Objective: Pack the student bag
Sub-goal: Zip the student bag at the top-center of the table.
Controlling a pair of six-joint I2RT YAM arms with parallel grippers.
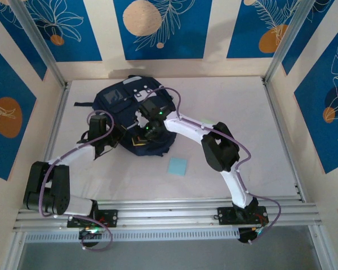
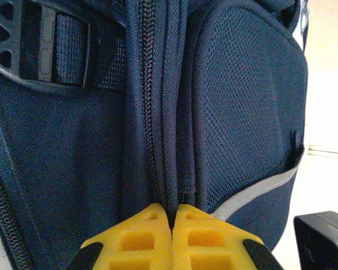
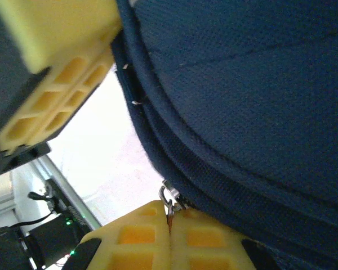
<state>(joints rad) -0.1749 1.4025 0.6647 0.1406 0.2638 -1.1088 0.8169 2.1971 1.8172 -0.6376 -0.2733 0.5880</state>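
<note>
The student bag (image 1: 129, 101) lies far, left of centre. My left gripper (image 2: 173, 216) clamps its seam (image 2: 177, 180) and my right gripper (image 3: 170, 216) pinches the zipper pull (image 3: 168, 197). I think a skewed tug can make the pull slip out.

Robot lab test cell.
Around the white table (image 1: 259, 129): aluminium posts (image 1: 42, 49), blue leaf-printed panels (image 1: 158, 39); 2 arm bases (image 1: 242, 215) bolted on its near-edge rail (image 1: 169, 214).
</note>
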